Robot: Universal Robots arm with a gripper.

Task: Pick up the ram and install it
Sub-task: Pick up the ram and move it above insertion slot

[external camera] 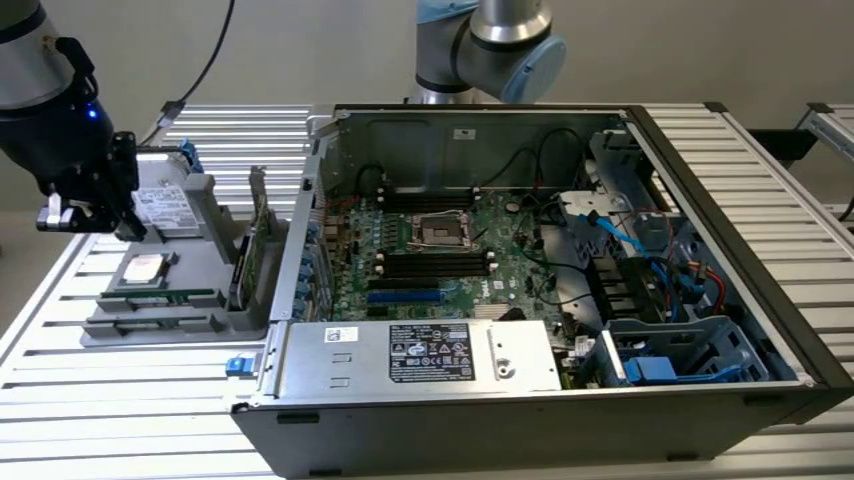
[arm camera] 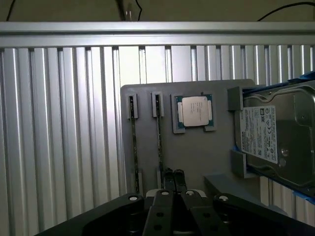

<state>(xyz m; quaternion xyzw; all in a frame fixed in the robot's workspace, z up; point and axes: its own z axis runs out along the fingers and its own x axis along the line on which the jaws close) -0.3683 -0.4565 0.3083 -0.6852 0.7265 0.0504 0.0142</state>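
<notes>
Wrist view: closed, empty black gripper (arm camera: 173, 174) hovers over grey plastic tray (arm camera: 206, 152); its slots hold thin green ram stick (arm camera: 158, 142) edge-up, presumably for grasping.

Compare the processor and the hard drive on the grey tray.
The processor is small and square; the hard drive is much larger and oblong. The processor lies flat in a recess; the hard drive appears propped at a slant. The hard drive carries a white label; the processor does not. Both are silvery and sit on the grey tray.
</notes>
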